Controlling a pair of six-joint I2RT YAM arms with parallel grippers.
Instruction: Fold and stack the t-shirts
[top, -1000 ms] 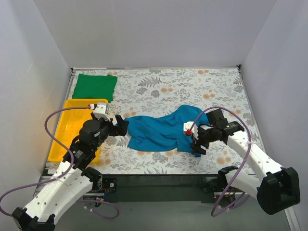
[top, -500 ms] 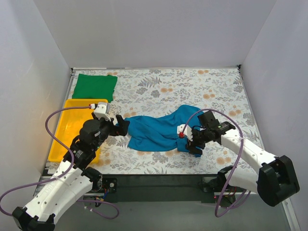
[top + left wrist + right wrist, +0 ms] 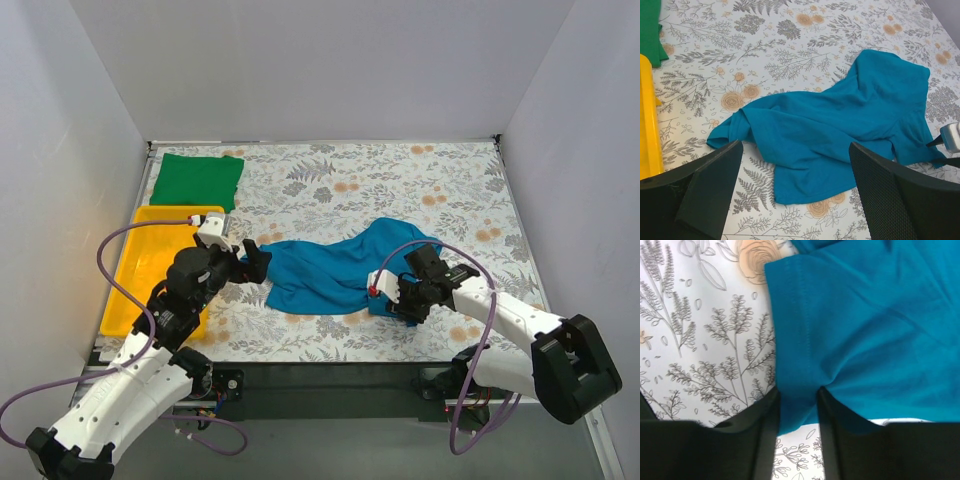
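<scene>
The teal-blue t-shirt (image 3: 340,265) lies crumpled and spread out in the middle of the floral table; it also shows in the left wrist view (image 3: 840,115) and the right wrist view (image 3: 880,315). The green t-shirt (image 3: 197,180) lies folded flat at the back left, its edge visible in the left wrist view (image 3: 649,30). My left gripper (image 3: 252,262) is open and empty, just off the teal shirt's left end (image 3: 796,147). My right gripper (image 3: 398,297) is low at the shirt's near right hem, jaws closing on a fold of teal cloth (image 3: 797,395).
A yellow plastic tray (image 3: 140,270) sits along the left edge beside my left arm, its rim in the left wrist view (image 3: 647,125). Grey walls enclose the table on three sides. Purple cables loop off both arms.
My right gripper has moved lower onto the teal shirt's near right hem and is closing on it. The left arm has barely moved.
</scene>
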